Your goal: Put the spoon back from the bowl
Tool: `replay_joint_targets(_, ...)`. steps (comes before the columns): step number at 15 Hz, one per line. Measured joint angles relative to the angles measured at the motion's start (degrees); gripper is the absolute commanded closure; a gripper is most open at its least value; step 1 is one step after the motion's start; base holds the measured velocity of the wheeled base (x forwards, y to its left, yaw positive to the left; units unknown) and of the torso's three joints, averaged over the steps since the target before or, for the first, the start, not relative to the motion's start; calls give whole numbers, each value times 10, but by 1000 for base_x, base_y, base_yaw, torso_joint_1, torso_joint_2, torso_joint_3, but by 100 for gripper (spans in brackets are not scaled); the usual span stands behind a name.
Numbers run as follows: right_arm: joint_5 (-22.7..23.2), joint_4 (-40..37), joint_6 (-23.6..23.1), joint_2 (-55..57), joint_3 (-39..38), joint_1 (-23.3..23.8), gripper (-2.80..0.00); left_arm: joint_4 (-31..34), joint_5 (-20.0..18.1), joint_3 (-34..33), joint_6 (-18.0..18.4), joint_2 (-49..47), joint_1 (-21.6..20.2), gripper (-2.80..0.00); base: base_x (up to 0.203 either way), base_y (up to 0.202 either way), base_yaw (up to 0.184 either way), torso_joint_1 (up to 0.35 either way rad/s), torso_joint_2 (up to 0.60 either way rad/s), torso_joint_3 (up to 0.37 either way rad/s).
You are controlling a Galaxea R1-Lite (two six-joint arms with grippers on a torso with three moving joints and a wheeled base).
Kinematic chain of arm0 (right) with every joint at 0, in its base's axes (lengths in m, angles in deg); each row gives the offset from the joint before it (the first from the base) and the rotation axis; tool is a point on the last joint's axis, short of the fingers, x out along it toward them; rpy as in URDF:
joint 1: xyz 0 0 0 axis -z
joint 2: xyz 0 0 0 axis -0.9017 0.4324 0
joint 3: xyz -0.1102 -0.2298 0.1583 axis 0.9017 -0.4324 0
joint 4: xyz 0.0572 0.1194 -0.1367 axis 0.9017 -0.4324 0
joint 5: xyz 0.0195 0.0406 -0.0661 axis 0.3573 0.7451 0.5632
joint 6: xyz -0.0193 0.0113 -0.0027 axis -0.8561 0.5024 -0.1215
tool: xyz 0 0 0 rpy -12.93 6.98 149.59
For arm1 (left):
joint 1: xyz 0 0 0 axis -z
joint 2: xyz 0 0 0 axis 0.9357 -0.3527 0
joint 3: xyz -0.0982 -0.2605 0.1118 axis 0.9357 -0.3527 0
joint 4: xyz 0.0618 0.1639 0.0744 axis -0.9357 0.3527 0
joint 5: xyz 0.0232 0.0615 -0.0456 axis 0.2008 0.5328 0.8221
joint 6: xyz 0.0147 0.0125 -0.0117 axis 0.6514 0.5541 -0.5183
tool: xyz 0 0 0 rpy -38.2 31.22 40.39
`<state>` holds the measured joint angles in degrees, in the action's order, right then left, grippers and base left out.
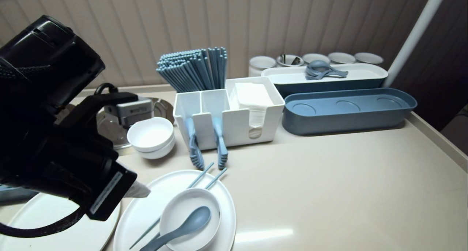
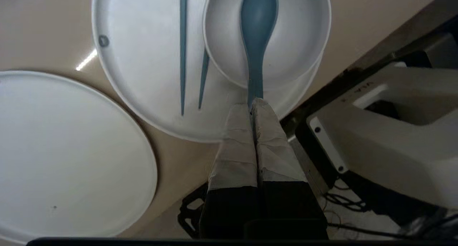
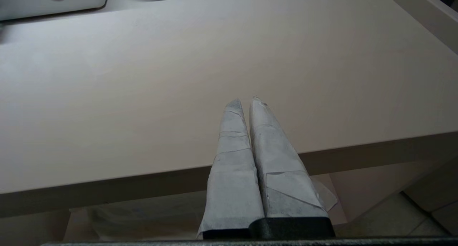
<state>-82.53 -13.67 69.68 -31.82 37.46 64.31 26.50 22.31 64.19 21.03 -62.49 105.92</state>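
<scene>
As left end effector (image 2: pixel 254 103) is shut above spoon (image 2: pixel 258 20), handle toward robot, scoop in bowl (image 2: pixel 304 42).

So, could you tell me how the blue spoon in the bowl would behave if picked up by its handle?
The spoon looks stiff and light, probably plastic, so it should lift without bending. Its smooth handle may slip or pivot. Resting across the bowl rim, it could tip out if nudged.
</scene>
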Motion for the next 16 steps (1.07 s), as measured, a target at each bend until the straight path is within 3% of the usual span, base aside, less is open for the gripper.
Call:
replay_joint_targets(4,0,0,0,0,0,0,0,136,-36,35,74,-23,0,0,0,0,0,0,0,0)
replay_joint_targets(9,0,0,0,0,0,0,0,138,-44,37,72,-73,1,0,0,0,0,0,0,0)
replay_joint_targets(10,0,0,0,0,0,0,0,138,-44,36,72,-77,1,-14,0,0,0,0,0,0)
replay_joint_targets(11,0,0,0,0,0,0,0,139,-44,36,72,-79,1,-280,0,0,0,0,0,0)
replay_joint_targets(16,0,0,0,0,0,0,0,139,-44,36,77,-83,1,-280,0,0,0,0,0,0)
